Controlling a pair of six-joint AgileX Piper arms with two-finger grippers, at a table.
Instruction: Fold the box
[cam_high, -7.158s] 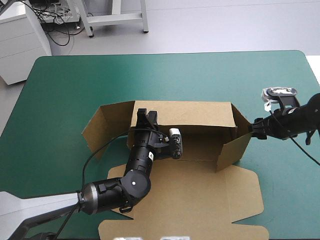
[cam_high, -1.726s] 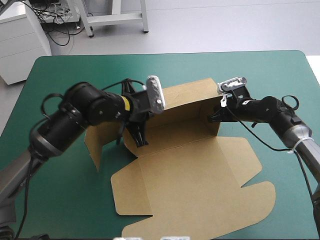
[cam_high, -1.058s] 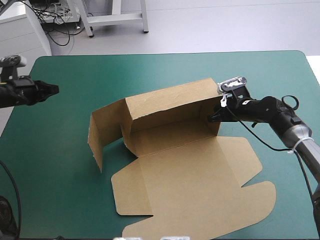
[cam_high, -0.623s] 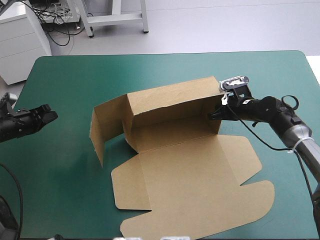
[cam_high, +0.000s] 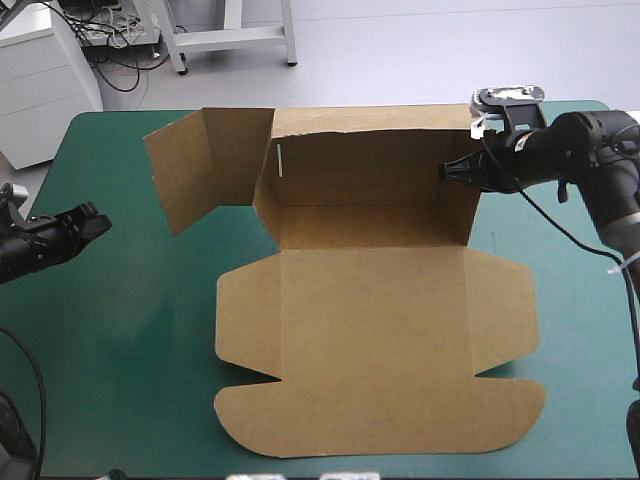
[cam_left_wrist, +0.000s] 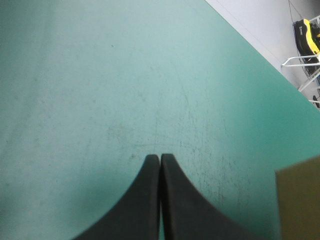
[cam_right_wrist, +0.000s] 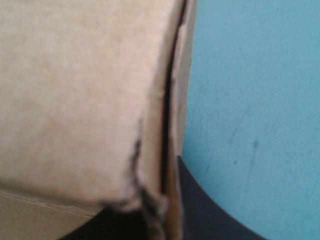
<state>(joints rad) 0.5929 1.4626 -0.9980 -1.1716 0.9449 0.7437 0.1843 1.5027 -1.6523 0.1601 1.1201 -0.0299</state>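
The brown box (cam_high: 375, 330) lies in the middle of the table. Its back wall (cam_high: 365, 170) stands upright, and a side flap (cam_high: 195, 160) sticks out at its far left. The wide lid panel lies flat toward the front. My right gripper (cam_high: 447, 170) is shut on the top corner of the right wall (cam_high: 468, 205). In the right wrist view, brown board (cam_right_wrist: 80, 100) is pinched at the gripper (cam_right_wrist: 167, 200), with one black finger (cam_right_wrist: 210, 215) visible beside it. My left gripper (cam_high: 100, 222) is shut and empty at the table's left edge, well away from the box. Its fingers (cam_left_wrist: 150, 200) meet over bare cover.
The box's back wall stands close to the table's far edge (cam_high: 340, 108). The lid's rounded front edge (cam_high: 380, 452) nearly reaches the front edge. Teal-green cover (cam_high: 140, 300) lies between my left gripper and the box. A corner of board (cam_left_wrist: 300, 200) shows beside the left fingers.
The box has swung square to the table and shifted toward the far edge, pulled by my right gripper, which moved back and to the right. The left arm stays at the left edge.
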